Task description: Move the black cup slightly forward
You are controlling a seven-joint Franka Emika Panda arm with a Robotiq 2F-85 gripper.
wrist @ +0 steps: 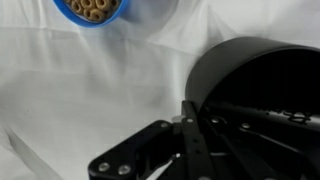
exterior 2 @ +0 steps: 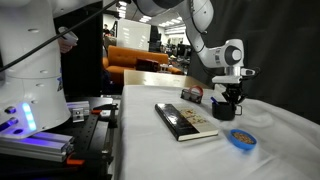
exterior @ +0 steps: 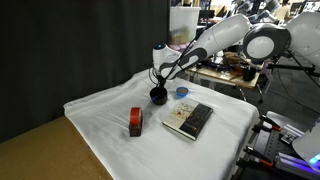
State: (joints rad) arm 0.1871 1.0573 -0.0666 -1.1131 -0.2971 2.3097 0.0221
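Biggest first: a white cloth (exterior: 100, 135), spread wide and a bit crumpled, seen in both exterior views. Next, a big white robot arm (exterior: 215, 38), reaching down over the far part of the cloth. Then a flat book (exterior: 188, 119), lying cover up near the middle. Off to one side, well apart from the book, a red-and-black block (exterior: 135, 122), alone on the cloth.

Then the gripper (exterior 2: 228, 97), pointing straight down, right on top of the black cup (exterior 2: 226, 109). So close to the rim that no gap shows.

The black cup: upright on the cloth, mouth up, toward the far side. In an exterior view, behind the block and just beside the blue bowl (exterior: 182, 92).

In the wrist view, fills the right side, round and dark. One dark finger (wrist: 186, 115) right up against the outside of the cup's wall. Other finger faint, black on black. The jaws are pinching the wall, not just spread around it.

Smallest: the blue bowl, near the cup but not touching, with little tan rings (wrist: 92, 8) in it.
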